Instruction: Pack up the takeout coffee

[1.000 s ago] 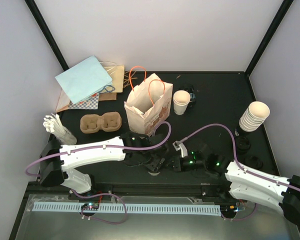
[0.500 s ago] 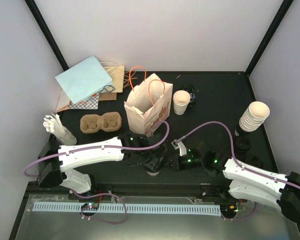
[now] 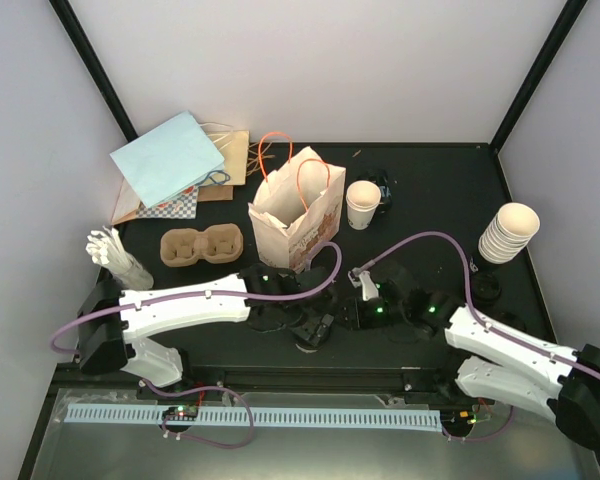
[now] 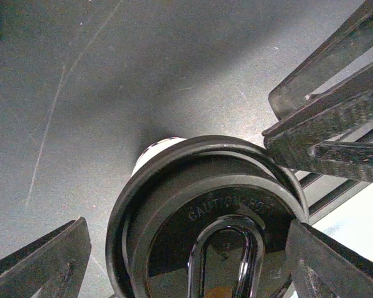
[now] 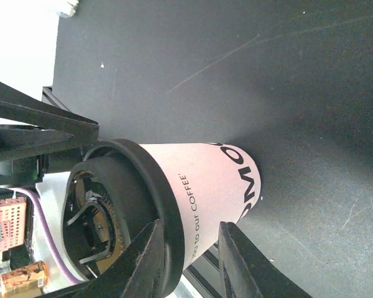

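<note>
One takeout coffee (image 3: pixel 307 340), a pale pink cup with a black lid, stands near the table's front edge, mostly hidden between both grippers. My left gripper (image 3: pixel 317 328) hangs over it. In the left wrist view the lid (image 4: pixel 217 205) fills the space between the spread fingers of that gripper (image 4: pixel 186 239), with a gap on the left side. My right gripper (image 3: pixel 353 312) reaches in from the right. Its narrowly parted fingers straddle the lid's rim, one over the lid, one beside the cup wall (image 5: pixel 214 186). A second, lidless cup (image 3: pixel 362 204) stands by the bag.
The printed paper bag (image 3: pixel 298 215) with orange handles stands open behind the grippers. A brown pulp cup tray (image 3: pixel 201 245) lies to its left. Stacked cups (image 3: pixel 508 233) and loose black lids (image 3: pixel 485 288) are at the right, white stirrers (image 3: pixel 115 255) and flat bags (image 3: pixel 175 160) at the left.
The right gripper has shifted toward the table's back at the cup, and its jaws have parted a little. The left gripper's jaws have spread wider. The cup stays put.
</note>
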